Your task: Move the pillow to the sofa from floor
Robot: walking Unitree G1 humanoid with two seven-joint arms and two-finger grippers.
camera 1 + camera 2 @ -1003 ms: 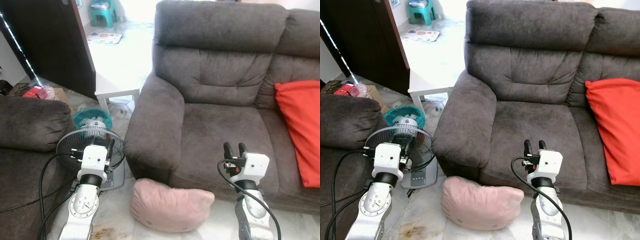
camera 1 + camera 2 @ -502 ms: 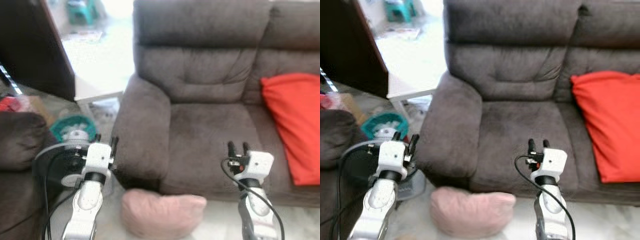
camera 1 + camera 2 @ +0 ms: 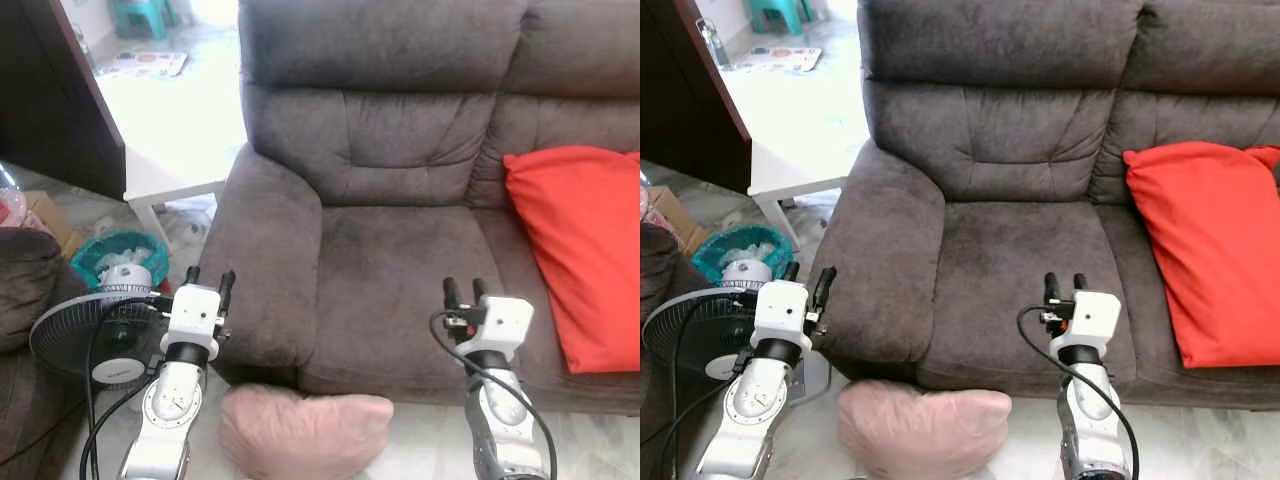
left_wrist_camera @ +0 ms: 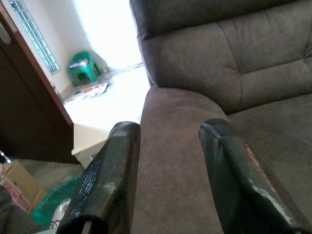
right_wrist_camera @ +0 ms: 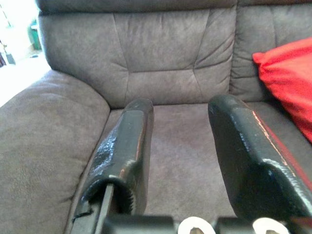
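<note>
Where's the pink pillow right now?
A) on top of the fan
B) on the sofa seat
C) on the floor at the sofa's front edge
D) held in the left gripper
C: the pink pillow lies on the floor against the base of the sofa, between the two raised arms; the left gripper and right gripper are both open and hold nothing.

Pink pillow [image 3: 300, 430] is getting cut off by bottom frame edge; red cushion [image 3: 580, 255] running off right edge; fan [image 3: 85, 340] partly hiding behind left arm.
</note>
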